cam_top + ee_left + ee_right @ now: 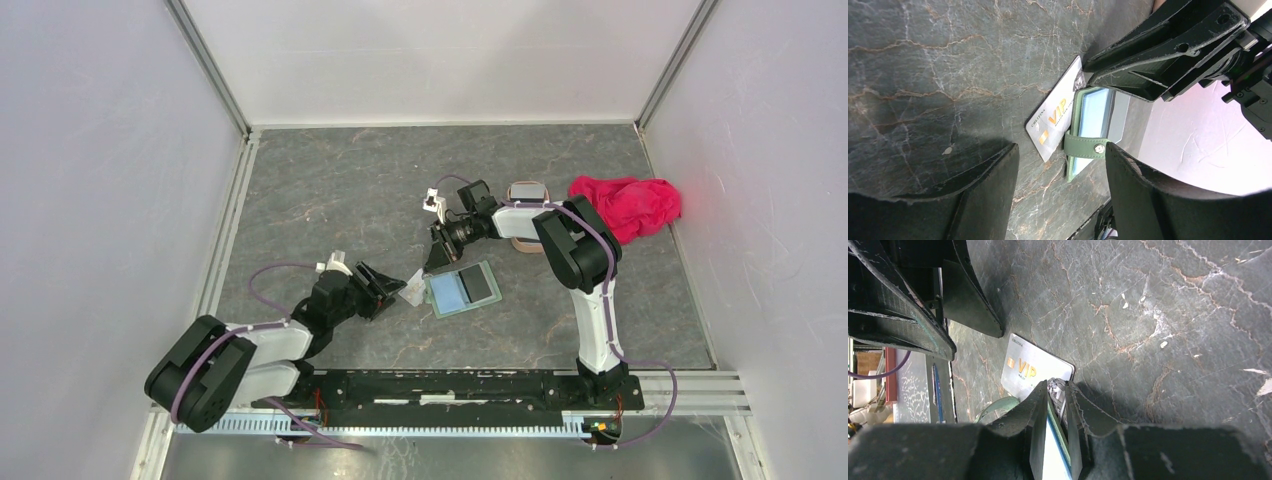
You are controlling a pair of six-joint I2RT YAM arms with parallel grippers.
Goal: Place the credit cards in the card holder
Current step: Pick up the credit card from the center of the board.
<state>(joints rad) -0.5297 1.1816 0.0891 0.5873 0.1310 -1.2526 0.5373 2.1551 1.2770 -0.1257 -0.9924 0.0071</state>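
The sage-green card holder [463, 288] lies open on the table, its inner pocket pale blue-green. Its right half looks dark grey; whether that is a card or a pocket I cannot tell. A whitish credit card [413, 288] marked VIP lies flat against its left edge. In the left wrist view the card [1053, 117] sits beside the holder [1093, 120] and its strap [1085, 147]. My left gripper [392, 290] is open and empty, just short of the card. My right gripper [437, 262] is shut on the holder's far edge [1054, 432], next to the card [1033, 370].
A pinkish-brown tray [527, 190] sits behind the right arm at the back. A red-pink cloth [628, 205] lies at the back right by the wall. White walls close in on three sides of the table.
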